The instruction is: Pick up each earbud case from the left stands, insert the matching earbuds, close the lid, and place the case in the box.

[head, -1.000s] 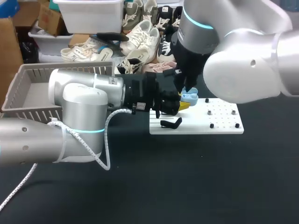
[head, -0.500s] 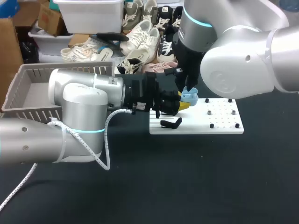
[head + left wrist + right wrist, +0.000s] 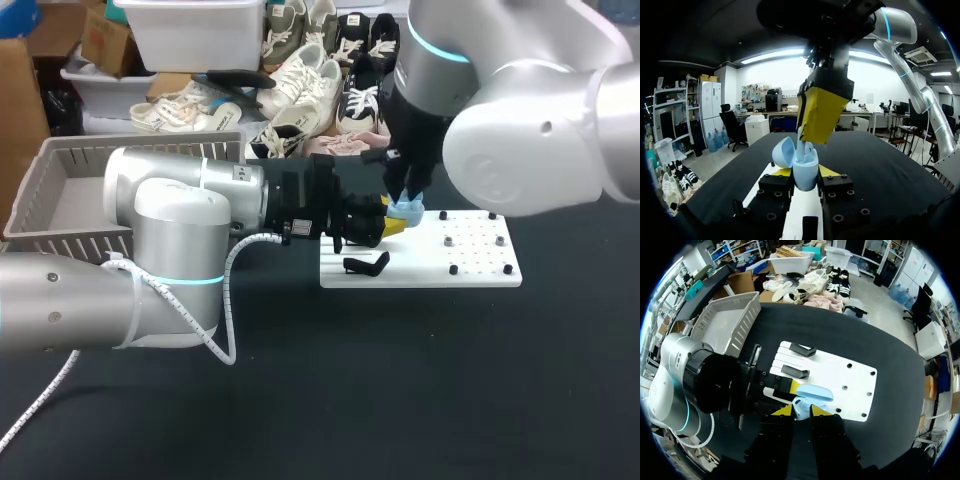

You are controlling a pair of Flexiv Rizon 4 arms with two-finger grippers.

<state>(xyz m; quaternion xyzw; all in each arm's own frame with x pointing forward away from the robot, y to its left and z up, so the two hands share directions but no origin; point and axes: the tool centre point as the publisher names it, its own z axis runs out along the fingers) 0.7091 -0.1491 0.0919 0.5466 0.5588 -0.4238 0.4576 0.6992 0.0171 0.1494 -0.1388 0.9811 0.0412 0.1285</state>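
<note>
The left gripper [image 3: 805,173] is clamping the pale blue earbud case [image 3: 804,165] from two sides, its yellow tips pressing against the case's lower half and holding it upright. The case's lid [image 3: 782,152] is standing open, tipped back to one side. Directly above it, the right gripper [image 3: 816,131] is pointing down with its fingers drawn close together, pinching a pale earbud [image 3: 801,145] whose stem is reaching into the open case. In the right wrist view that gripper [image 3: 801,411] is hanging straight over the case [image 3: 812,393], with the left arm's black wrist lying just beside it. In the head view the two grippers are meeting over the far edge of a white board [image 3: 480,270], the left arm coming in level from the side and the right arm descending from above. Two black stands [image 3: 796,371] are sitting on the board's left part, the nearer one just beside the held case. A grey basket [image 3: 60,190] is resting on the black table [image 3: 420,400], well apart, behind the left arm.
</note>
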